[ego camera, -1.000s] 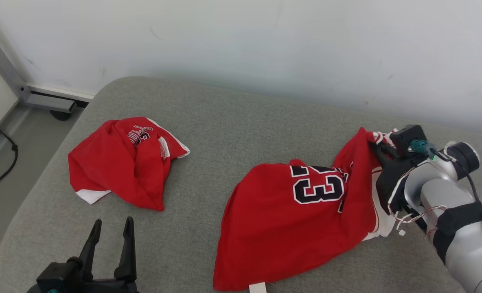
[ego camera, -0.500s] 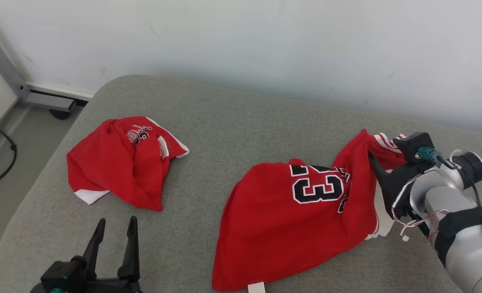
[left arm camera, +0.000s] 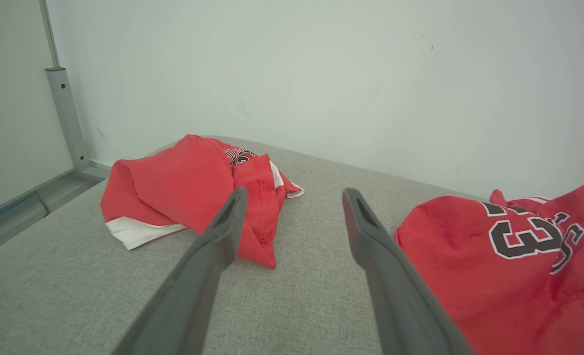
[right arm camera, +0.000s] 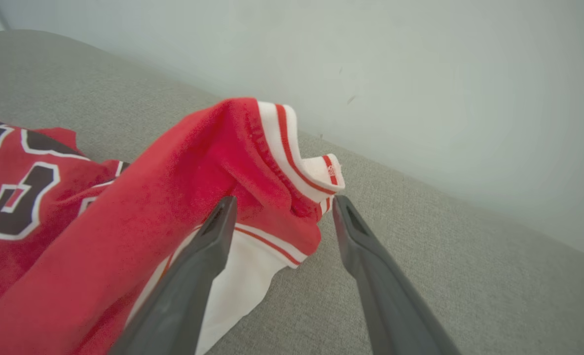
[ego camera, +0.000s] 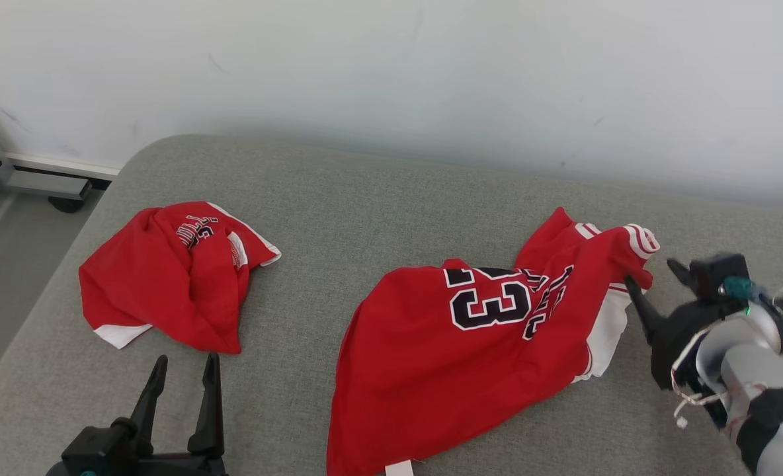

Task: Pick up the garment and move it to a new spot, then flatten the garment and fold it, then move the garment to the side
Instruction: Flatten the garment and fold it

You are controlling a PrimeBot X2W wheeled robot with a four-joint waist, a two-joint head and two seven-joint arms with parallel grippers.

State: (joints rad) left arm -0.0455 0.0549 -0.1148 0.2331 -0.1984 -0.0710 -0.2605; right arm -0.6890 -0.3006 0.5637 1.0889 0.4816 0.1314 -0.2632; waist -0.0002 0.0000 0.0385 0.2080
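Since a second ago, the right gripper (ego camera: 649,272) has let go of the striped edge (ego camera: 639,241) of the red shirt with the number 23 (ego camera: 471,357) and pulled back a little toward 3 o'clock. The camera has turned a bit too, so everything looks slid over.

Its two fingers now stand wide apart and hold nothing. In the right wrist view the striped edge sits just past the fingertips, close but not pinched.

The shirt lies bunched up on the grey soft table (ego camera: 365,198). In the head view its long way runs from 7 o'clock up to 1 o'clock. It is at 9 o'clock from the right gripper, just beside it.

The left gripper (ego camera: 187,360) waits in the 7 o'clock corner with its fingers apart and empty. The shirt is at 3 o'clock from it and farther off. Another red shirt (ego camera: 166,277) lies at 12 o'clock from it.

I think the shirt is now in its new spot and needs flattening next. The right arm is nearer to the striped end, and the left arm could reach the bottom end.
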